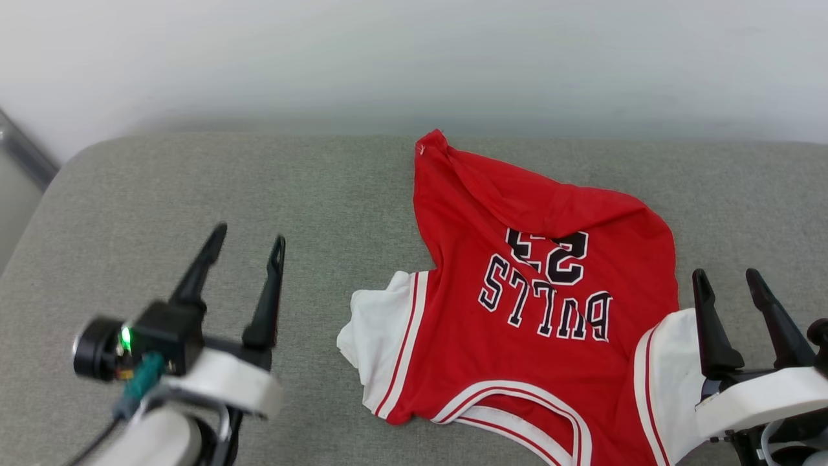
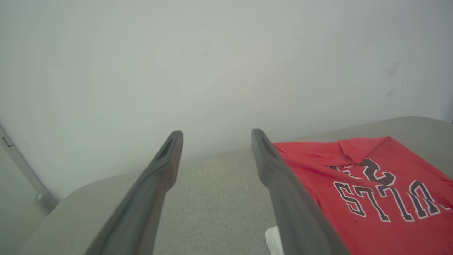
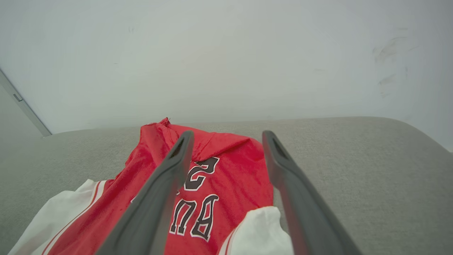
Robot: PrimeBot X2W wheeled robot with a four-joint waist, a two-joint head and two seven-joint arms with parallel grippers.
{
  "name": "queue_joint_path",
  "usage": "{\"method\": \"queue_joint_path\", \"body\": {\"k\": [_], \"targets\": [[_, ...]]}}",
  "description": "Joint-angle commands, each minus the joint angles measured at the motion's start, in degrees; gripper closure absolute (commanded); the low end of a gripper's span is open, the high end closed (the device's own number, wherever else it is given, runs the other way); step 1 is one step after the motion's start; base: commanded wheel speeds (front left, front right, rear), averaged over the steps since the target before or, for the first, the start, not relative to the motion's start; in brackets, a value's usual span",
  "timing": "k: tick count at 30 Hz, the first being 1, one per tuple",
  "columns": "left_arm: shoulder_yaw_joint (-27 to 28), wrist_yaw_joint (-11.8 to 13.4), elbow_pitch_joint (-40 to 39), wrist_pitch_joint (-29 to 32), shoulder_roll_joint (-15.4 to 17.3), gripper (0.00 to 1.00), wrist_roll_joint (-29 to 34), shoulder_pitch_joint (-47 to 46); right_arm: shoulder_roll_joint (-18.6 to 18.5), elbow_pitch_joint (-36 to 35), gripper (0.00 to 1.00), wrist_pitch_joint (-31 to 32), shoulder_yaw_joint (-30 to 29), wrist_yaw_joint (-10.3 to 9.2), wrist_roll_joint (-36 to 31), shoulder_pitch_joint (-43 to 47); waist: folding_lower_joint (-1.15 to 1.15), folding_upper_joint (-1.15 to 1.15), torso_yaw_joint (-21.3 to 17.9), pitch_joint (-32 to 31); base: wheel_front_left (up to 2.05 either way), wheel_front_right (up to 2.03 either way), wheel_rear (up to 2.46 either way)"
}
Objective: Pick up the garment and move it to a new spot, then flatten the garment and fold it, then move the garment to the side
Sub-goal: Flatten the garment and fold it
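The garment (image 1: 517, 323), a red jersey with white sleeves and black "BULLS 23" lettering, lies rumpled on the grey cushion (image 1: 194, 188), collar toward me and hem folded over at the far end. My left gripper (image 1: 249, 236) hovers open to the garment's left, apart from it, nothing between its fingers. My right gripper (image 1: 728, 278) stands open over the white sleeve at the garment's right edge, holding nothing. The left wrist view has the garment (image 2: 371, 191) to the right of the open fingers (image 2: 155, 177). In the right wrist view the garment (image 3: 226, 177) lies under the open fingers (image 3: 283, 170).
The grey cushion (image 3: 371, 170) runs wide, with bare room left of the garment and behind it. A pale wall (image 1: 414, 58) rises right behind the cushion's far edge. A grey upright strip (image 1: 22, 152) stands at the far left.
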Motion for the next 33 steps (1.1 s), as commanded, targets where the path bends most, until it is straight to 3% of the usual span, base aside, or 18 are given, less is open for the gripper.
{"method": "queue_joint_path", "body": {"k": [1, 4, 6, 12, 13, 14, 18, 26, 33], "targets": [[1.6, 0.6, -1.3, -0.1, -1.1, 0.00, 1.5, 3.3, 0.3, 0.0, 0.00, -0.1, 0.1, -0.02, 0.5, 0.8, 0.01, 0.00, 0.4, -0.5, 0.00, 0.00, 0.00], [5.2, 1.2, -4.2, -0.1, -3.7, 0.00, 4.2, 8.6, 0.4, -0.2, 0.00, 1.5, -0.6, -0.02, 1.9, 2.0, 0.01, 0.00, 0.7, -1.0, 0.00, 0.00, 0.00], [7.0, 0.3, -5.6, -0.1, -5.0, 0.00, 5.8, 11.4, -1.7, -1.0, 0.00, 4.4, -0.7, -0.02, 1.3, 2.8, 0.01, 0.00, 0.8, -1.0, 0.00, 0.00, 0.00], [10.4, -2.3, -6.4, -0.1, -7.0, 0.00, 9.8, 14.3, -8.1, -3.2, 0.00, 20.6, -4.5, -0.03, 1.1, 4.1, 0.01, 0.00, 1.9, 0.7, 0.00, 0.00, 0.00], [10.4, -2.3, -6.4, -0.1, -7.0, 0.00, 9.8, 14.3, -8.1, -3.2, 0.00, 20.6, -4.5, -0.03, 1.1, 4.1, 0.01, 0.00, 1.9, 0.7, 0.00, 0.00, 0.00], [11.4, -3.3, -6.4, -0.1, -7.5, 0.00, 10.7, 14.3, -10.1, -3.1, 0.00, 29.0, -5.5, -0.02, 1.3, 5.0, 0.01, 0.00, 2.5, 1.4, 0.00, 0.00, 0.00], [12.7, -5.1, -6.1, -0.1, -8.9, 0.00, 12.1, 14.0, -13.8, -4.1, 0.00, 41.9, -7.5, -0.02, 2.0, 5.8, 0.01, 0.00, 3.9, 3.0, 0.00, 0.00, 0.00], [14.1, -7.9, -5.0, -0.1, -11.7, 0.00, 14.0, 13.0, -15.1, -0.6, 0.00, 50.2, -9.0, -0.03, 4.6, 3.2, 0.01, 0.00, 6.2, 6.0, 0.00, 0.00, 0.00], [16.6, -10.9, -3.5, -0.1, -13.9, 0.00, 16.0, 12.0, -14.1, 10.1, 0.00, 44.9, -9.4, -0.03, 2.7, 2.4, 0.01, 0.00, 9.1, 9.3, 0.00, 0.00, 0.00]]}}
